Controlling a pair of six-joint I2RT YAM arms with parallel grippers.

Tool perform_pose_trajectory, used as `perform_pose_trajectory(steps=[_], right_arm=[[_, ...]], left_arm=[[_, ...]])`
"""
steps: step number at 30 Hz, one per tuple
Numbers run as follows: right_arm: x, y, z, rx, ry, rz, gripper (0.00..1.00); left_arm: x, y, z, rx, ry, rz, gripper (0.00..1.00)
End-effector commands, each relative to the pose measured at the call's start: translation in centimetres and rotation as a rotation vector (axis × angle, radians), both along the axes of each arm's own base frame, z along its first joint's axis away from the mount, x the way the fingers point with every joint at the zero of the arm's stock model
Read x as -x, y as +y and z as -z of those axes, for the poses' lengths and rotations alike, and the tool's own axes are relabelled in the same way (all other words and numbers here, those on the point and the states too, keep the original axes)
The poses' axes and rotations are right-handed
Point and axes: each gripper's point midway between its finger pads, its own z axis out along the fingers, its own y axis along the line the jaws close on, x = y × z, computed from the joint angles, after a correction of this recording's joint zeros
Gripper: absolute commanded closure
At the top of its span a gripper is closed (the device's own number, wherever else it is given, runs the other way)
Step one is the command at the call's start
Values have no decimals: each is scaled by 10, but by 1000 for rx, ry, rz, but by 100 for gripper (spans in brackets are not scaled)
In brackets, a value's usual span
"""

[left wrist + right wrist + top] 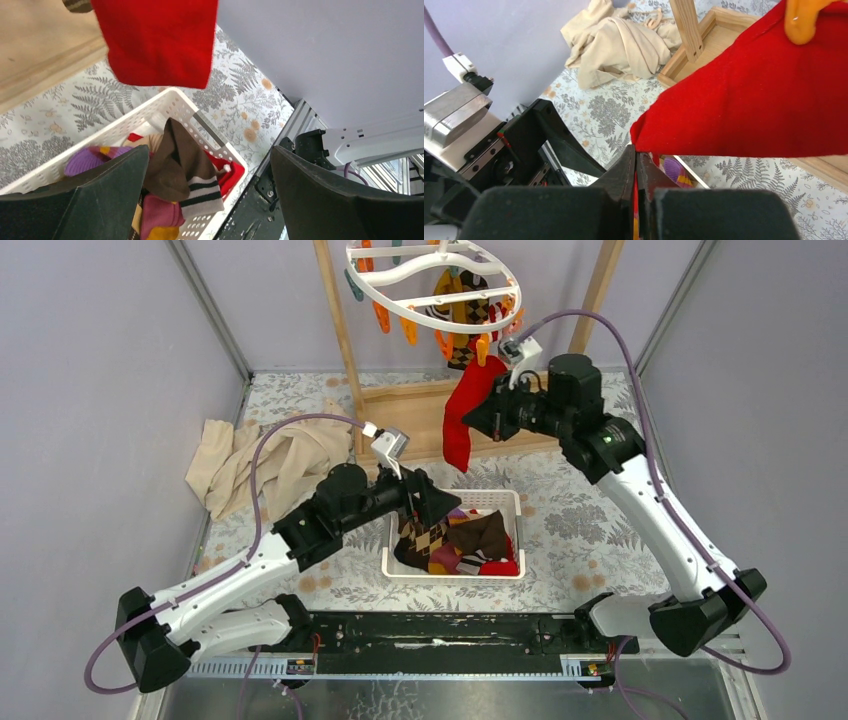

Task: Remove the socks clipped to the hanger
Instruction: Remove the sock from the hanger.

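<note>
The white ring hanger [432,312] hangs at the top from the wooden rack, with several colourful socks [463,308] still clipped under it. A red sock [457,445] [749,110] hangs from an orange clip [804,22] [482,348]. My right gripper [635,156] [472,420] is shut on that red sock. The sock's toe end [155,40] dangles just above my left gripper [210,195] [435,502], which stands open and empty over the basket of loose socks, a brown striped one [175,160] on top.
A white perforated basket [450,575] [165,102] sits mid-table between the arms. A crumpled beige cloth [255,465] [619,42] lies at the left. The wooden rack's post [338,330] [686,25] and base [420,410] stand behind the basket.
</note>
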Motion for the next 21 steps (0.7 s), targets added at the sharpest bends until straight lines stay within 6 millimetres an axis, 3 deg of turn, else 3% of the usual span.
perform_pose_trajectory(steps=[1, 12, 21], right_arm=[[14, -10, -31, -131, -12, -71, 100], [33, -18, -34, -258, 108, -209, 100], [47, -21, -31, -253, 139, -244, 100]], left_arm=[[-15, -1, -29, 74, -148, -19, 2], [-34, -1, -39, 133, -259, -13, 2], [-64, -12, -55, 194, -317, -5, 2]])
